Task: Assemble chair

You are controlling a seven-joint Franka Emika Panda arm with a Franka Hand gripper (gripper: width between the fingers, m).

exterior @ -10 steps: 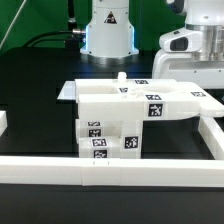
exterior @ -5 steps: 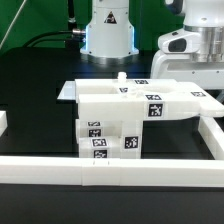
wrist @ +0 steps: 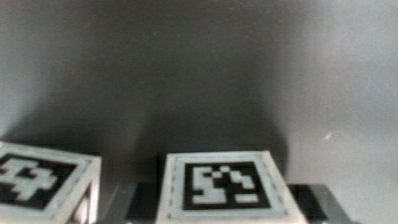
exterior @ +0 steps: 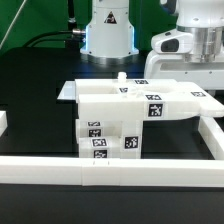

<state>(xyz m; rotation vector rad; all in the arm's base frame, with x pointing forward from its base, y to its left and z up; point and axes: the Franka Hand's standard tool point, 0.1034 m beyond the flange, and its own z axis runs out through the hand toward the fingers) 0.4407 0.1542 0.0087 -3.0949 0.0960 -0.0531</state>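
Note:
The chair stands as a cluster of white blocky pieces with black-and-white tags against the front rail in the exterior view. My gripper hangs just behind the cluster's right end, its fingertips hidden by the flat top piece. In the wrist view, a white tagged chair piece sits between my gripper's two dark fingers, which press against its two sides. A second tagged piece lies beside it.
White border rails run along the front and the exterior view's right. The robot's base stands behind the chair on the black table. An edge of the marker board shows behind the chair on the exterior view's left.
The gripper's hand has shifted slightly toward the exterior view's left. The chair pieces have not moved.

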